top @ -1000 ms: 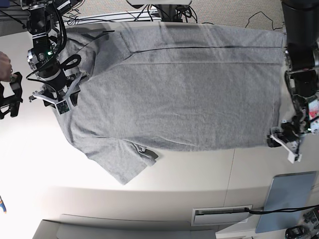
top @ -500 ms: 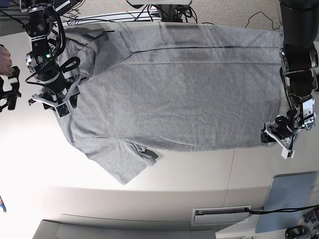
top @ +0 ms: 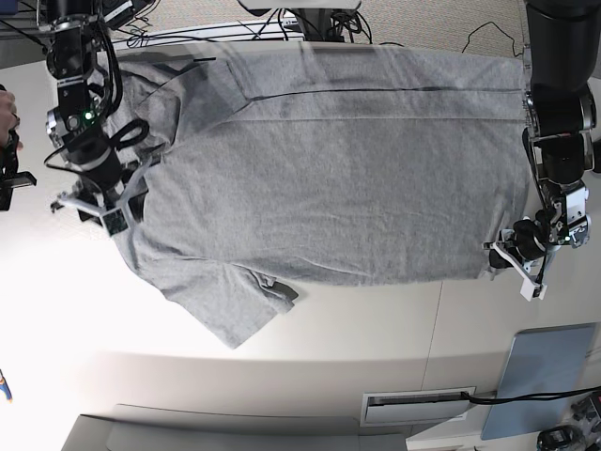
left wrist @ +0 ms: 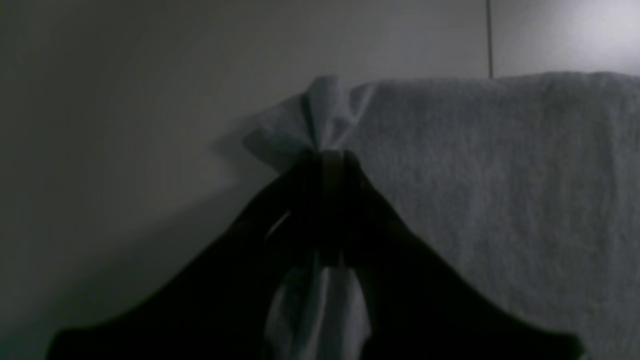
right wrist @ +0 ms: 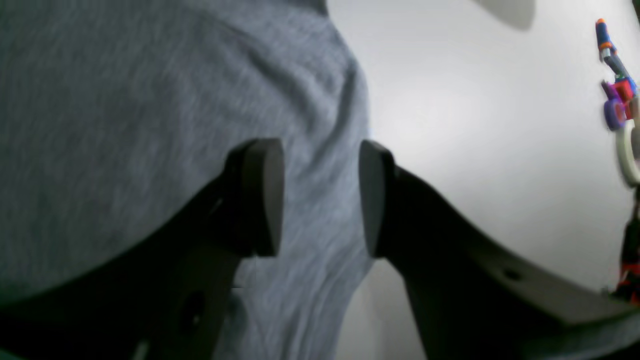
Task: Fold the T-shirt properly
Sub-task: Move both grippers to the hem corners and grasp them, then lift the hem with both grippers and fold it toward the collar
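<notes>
The T-shirt (top: pixel 329 160) lay spread flat across the worktop (top: pixel 56 310). The left gripper (left wrist: pixel 325 160) pinched its hem corner; the right gripper (right wrist: pixel 320 197) was spread over the shoulder edge. I'd grab there, then lift evenly.

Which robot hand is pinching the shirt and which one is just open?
The left gripper is the pincher: its jaws are shut on a bunched corner of the T-shirt. The right gripper hangs open over the fabric, pads apart.
</notes>
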`<state>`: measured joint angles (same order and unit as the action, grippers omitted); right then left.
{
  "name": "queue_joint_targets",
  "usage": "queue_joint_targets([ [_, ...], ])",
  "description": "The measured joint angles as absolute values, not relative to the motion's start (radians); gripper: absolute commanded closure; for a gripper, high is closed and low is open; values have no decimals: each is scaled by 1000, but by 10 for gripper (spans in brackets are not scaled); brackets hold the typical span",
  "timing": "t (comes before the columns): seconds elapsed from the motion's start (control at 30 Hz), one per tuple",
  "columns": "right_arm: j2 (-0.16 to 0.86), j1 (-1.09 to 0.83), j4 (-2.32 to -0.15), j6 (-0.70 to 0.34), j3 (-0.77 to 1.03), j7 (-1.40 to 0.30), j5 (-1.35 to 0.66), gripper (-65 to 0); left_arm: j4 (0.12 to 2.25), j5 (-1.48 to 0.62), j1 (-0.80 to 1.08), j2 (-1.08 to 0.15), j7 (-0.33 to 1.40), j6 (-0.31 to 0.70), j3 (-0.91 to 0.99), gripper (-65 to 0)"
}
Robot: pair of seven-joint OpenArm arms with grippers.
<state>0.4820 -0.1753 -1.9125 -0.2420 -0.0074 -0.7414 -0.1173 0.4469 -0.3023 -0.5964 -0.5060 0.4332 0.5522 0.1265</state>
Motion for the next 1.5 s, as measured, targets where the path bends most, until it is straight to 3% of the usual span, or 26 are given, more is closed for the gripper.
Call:
queue_joint_targets([
  [0.23,480,102,-1567,-340,-36,-757,-183,-249,447,-301,-596,-501,428,555,127,0],
  [0.43,468,437,-1187,-382,-192,-760,-229,-249,448,-300,-597,-492,426,555,127,0],
  [0.83,295,861,-420,-402,-411,-622,-177,-249,449,-301,-599,-480,424,556,128,0],
  [1.13,276,867,-334,-488,-413,-592,-163,-243,450,-300,-598,-479,421,558,128,0],
  [1.33,271,856,-340,-494,-413,-610,-163,-1,450,-300,-597,-479,421,559,128,0],
  [1.5,271,856,-340,-494,-413,-610,-165,0,452,-308,-581,-480,406,587,128,0],
])
